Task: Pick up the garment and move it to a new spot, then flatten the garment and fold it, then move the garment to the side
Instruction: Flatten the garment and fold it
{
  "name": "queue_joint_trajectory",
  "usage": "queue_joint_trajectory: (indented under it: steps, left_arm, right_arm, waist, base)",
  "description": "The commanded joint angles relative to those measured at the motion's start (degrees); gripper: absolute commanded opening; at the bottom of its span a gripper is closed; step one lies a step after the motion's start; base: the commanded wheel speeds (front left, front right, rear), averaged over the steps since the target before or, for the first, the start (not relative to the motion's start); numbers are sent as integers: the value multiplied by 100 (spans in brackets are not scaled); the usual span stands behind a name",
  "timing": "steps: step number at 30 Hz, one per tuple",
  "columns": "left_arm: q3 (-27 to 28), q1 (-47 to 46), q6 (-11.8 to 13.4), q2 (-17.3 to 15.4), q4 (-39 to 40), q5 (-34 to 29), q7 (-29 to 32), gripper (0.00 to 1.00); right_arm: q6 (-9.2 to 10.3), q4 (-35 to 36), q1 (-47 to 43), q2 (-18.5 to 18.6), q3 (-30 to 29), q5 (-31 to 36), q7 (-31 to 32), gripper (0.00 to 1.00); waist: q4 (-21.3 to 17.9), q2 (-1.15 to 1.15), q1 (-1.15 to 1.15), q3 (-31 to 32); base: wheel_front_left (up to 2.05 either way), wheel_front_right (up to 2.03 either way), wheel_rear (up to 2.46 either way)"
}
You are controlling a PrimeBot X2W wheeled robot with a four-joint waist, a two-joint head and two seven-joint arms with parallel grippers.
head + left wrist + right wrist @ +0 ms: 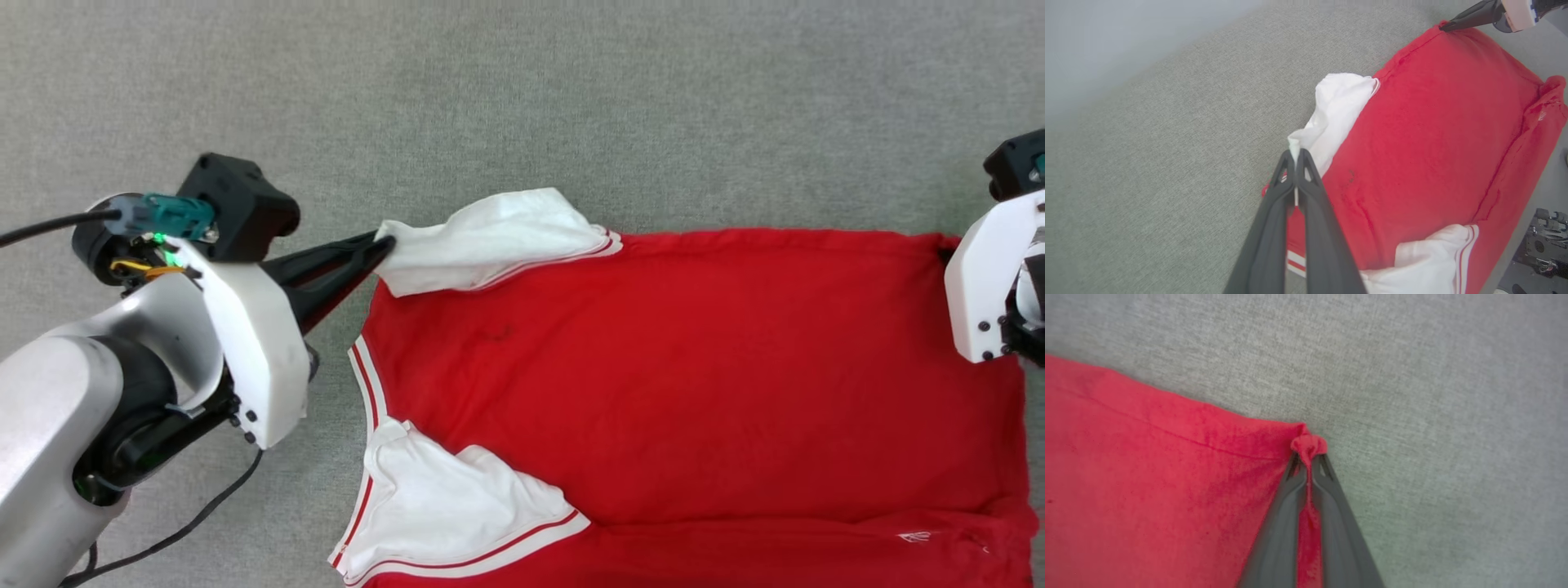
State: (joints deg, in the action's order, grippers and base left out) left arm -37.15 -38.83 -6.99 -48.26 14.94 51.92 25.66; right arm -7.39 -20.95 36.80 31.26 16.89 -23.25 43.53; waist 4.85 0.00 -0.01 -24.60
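From my head, the garment (694, 367) lies spread red side up on the grey tabletop (522, 98), collar end toward my left and hem toward my right. Its lower edge runs out of the bottom of the view. My left gripper (384, 242) reaches in from the left, jaws closed on the tip of the far sleeve (498, 237), which is white and drawn out toward my left. The near sleeve (441, 506) lies crumpled, with its red-and-white trim showing. My right gripper (947, 251) sits at the hem's far corner, mostly hidden under its white wrist housing.

Along my left wrist, the jaws are pressed together with a thin sliver of white sleeve cloth pinched between the tips. The red body stretches away beyond them, and my other arm's dark fingers touch its far corner.

Along my right wrist, the jaws are closed on a small bunched knot of red fabric at the hem corner (1308, 446), just above the grey surface.
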Motion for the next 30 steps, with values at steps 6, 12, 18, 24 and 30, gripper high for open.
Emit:
queue_joint_trajectory:
  steps: [6,12,18,24,30]
  left_arm:
    - [164,440,126,-141,-172,111,-343,0]
    - [241,1205,407,-317,-72,349,-663,0]
    - [195,2209,711,-479,232,556,-1044,0]
    - [91,3080,1009,-612,220,609,-1386,0]
    - [-182,3749,962,-586,19,664,-1600,0]
  right_arm:
    - [-8,79,-309,-68,-58,-217,-402,0]
    - [-9,435,-899,-62,-246,-576,-622,0]
    - [-9,946,-1745,55,-430,-728,-662,0]
    - [-8,1474,-2771,63,-683,-678,-643,0]
    - [-8,1788,-3529,119,-720,-622,-580,0]
  waist:
    - [-195,0,1,614]
    - [-331,0,1,1212]
    - [-408,0,1,1636]
    - [-389,0,1,1863]
    - [-361,0,1,1887]
  base:
    - [0,0,0]
    - [0,0,0]
    - [0,0,0]
    - [0,0,0]
    - [0,0,0]
